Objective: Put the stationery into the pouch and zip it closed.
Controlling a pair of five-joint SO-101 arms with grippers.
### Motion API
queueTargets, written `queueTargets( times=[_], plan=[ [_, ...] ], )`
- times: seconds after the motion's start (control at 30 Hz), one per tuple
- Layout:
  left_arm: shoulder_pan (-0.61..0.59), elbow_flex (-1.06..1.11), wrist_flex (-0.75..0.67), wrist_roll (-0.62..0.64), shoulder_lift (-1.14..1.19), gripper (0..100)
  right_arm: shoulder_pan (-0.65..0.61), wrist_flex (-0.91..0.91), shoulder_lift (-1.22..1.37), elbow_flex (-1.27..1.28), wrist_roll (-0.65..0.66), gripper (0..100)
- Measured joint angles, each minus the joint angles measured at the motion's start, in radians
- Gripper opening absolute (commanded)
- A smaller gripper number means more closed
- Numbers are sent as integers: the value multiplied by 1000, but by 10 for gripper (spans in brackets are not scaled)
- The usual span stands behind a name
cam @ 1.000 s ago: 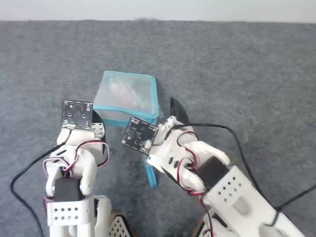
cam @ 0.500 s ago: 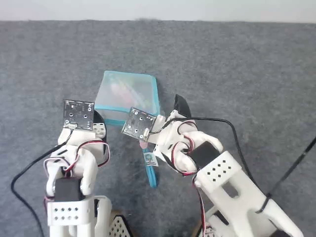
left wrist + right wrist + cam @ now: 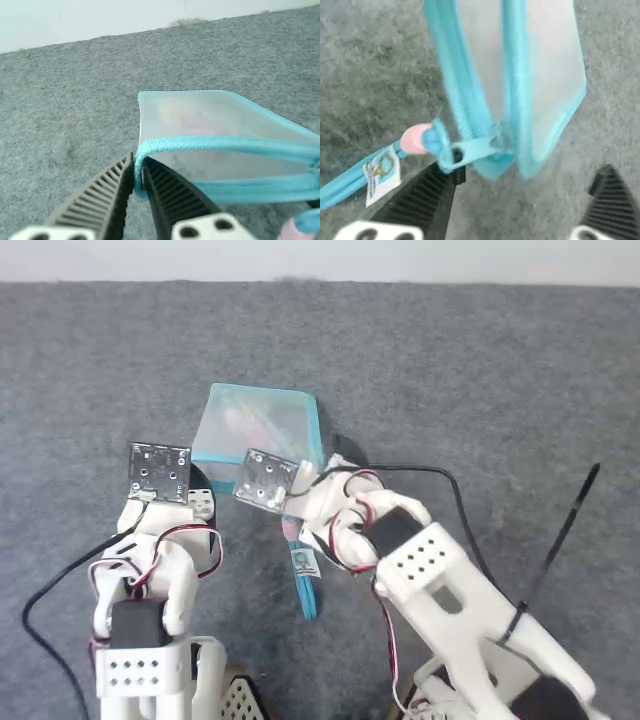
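I have the translucent plastic pouch with turquoise trim (image 3: 262,430) with its mouth held up above the grey felt-covered table (image 3: 480,380), just ahead of both arms. Pinkish stationery shows faintly through its wall, so the filling looks done to me and the zip is the step in hand.

The left claw (image 3: 136,167) is clenched on the turquoise edge at one end of the pouch's mouth. I read that hold as an anchor: with that corner pinned, the soft pouch should not slide or bunch when the slider is dragged along.

The right claw (image 3: 530,172) is at the opposite end, spread wide and grasping nothing. Its two ridged fingers straddle the pouch corner. One fingertip sits just beside the turquoise zip pull (image 3: 470,149), but I cannot tell whether it touches. A pink bead (image 3: 415,139) and a turquoise cord (image 3: 306,592) with a small white tag (image 3: 382,172) trail from the pull across the table towards the arms.

I cannot tell how far the zip teeth are joined. Next I would need that claw to pinch the small pull itself, not the loose cord, which would only stretch and slip.
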Motion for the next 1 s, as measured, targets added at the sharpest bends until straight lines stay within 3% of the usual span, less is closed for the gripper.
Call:
queueTargets(
  times=[0.17, 0.6, 0.7, 1.0],
  plan=[
    [0, 0, 0, 0, 0, 9, 0, -2, 29, -51, -18, 339],
    [0, 0, 0, 0, 0, 9, 3, -5, 31, -57, -86, 101],
    [-5, 0, 0, 0, 0, 9, 3, -15, 31, -57, -86, 6],
    [-2, -2, 17, 0, 0, 11, 6, -25, 31, -57, -86, 8]
  ],
)
